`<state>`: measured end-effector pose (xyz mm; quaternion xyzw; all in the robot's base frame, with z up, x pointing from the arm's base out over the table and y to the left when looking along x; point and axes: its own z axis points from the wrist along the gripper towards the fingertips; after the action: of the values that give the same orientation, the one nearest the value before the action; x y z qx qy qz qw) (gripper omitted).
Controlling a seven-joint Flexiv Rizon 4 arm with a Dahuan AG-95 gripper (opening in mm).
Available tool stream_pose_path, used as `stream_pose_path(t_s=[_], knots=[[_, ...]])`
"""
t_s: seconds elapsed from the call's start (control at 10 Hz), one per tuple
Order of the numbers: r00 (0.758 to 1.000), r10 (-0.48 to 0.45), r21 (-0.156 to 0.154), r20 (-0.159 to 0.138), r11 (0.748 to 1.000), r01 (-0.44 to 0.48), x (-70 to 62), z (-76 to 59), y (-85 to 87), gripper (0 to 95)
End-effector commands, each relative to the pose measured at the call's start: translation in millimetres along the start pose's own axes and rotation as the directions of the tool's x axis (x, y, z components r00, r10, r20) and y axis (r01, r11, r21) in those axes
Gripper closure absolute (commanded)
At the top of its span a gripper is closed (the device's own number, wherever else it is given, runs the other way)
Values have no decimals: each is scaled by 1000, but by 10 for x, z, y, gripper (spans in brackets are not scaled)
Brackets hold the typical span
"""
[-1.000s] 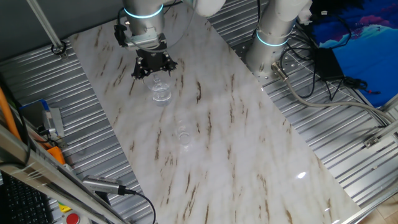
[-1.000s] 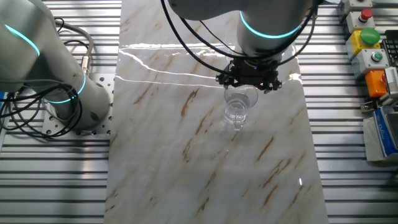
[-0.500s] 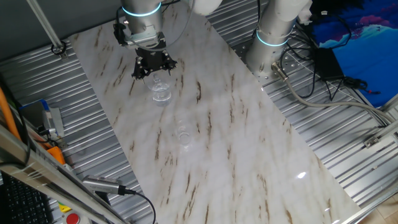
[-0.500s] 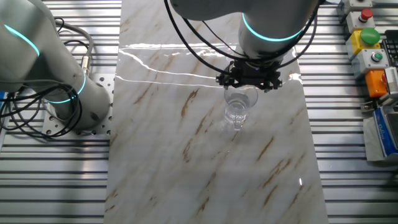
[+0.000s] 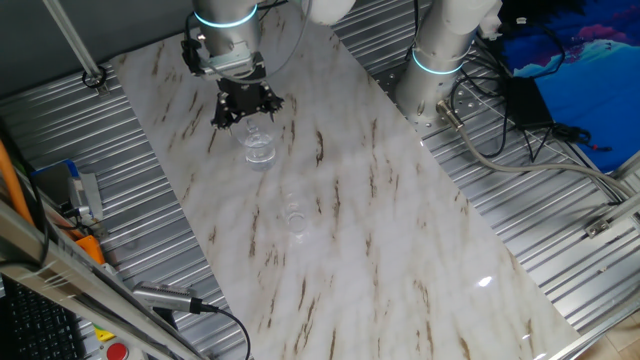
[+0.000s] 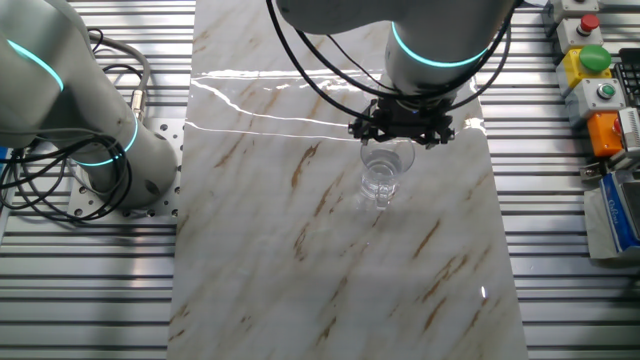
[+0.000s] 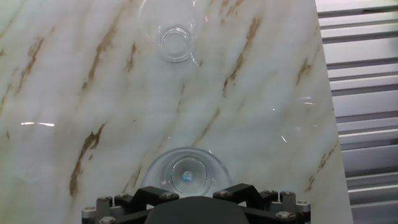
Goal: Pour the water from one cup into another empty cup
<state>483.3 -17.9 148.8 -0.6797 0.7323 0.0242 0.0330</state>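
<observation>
The claw (image 6: 401, 130) hovers right above the big glass (image 6: 385, 170) on the counter (image 5: 400, 220), fully open, so I'd drop straight down, grab the rim gently, with the small cup (image 5: 294, 215) well off.

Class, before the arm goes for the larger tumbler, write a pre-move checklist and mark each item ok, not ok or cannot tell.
1. Larger tumbler upright on the marble table: ok.
2. End effector positioned over the tumbler, not gripping it: ok.
3. Smaller cup upright, standing apart from the tumbler: ok.
4. Smaller cup empty: cannot tell.
5. Water visible in the tumbler: cannot tell, only glints.
6. End effector's fingers open wide enough for the tumbler: cannot tell.
</observation>
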Motion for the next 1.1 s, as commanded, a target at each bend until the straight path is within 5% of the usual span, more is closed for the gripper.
stream_pose_path(t_s=[0.1,1.1], knots=[[1000,0,2,-3,1000,0,-2,3,-5,0],[1000,5,-22,-9,1000,-5,-2,3,-5,0]])
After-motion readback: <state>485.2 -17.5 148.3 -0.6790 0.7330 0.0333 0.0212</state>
